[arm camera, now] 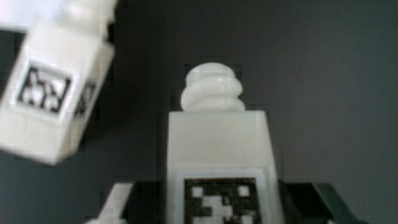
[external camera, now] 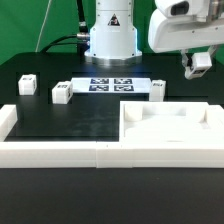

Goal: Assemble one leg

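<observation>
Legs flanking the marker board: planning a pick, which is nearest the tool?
The leg at the exterior view's right of the marker board; both others sit left of it.

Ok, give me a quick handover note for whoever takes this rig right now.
Tool: looks shut on the held leg, at the exterior view's right.
Loose: outer leg and inner leg beside the marker board toward the exterior view's left, third leg on its other side.
Panel: front right, no leg on it.
Done: one leg apparently picked up.
Left: fit it to the panel.
</observation>
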`<state>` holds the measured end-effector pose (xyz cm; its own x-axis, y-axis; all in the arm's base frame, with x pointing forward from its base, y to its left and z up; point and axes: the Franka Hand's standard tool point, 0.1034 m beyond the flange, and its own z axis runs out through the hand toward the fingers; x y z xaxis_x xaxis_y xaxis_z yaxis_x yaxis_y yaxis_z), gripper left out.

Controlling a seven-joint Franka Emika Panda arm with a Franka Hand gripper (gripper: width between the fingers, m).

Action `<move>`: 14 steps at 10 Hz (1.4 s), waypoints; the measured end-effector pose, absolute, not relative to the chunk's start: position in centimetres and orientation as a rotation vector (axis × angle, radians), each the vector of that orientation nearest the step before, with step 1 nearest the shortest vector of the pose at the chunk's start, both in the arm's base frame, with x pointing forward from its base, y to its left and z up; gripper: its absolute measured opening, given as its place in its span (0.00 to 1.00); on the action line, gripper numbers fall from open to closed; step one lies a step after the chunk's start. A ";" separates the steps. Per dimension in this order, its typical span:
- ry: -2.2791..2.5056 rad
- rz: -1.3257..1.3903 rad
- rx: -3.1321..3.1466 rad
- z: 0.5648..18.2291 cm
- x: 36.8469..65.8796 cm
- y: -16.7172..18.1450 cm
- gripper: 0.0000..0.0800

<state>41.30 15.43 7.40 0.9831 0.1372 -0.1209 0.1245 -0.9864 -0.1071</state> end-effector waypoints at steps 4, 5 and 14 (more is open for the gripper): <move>-0.265 -0.364 -2.985 8.9 43.7 14.9 0.36; -0.269 -0.449 -2.967 9.3 45.5 14.8 0.36; -0.363 -0.605 -2.933 11.5 53.5 13.8 0.36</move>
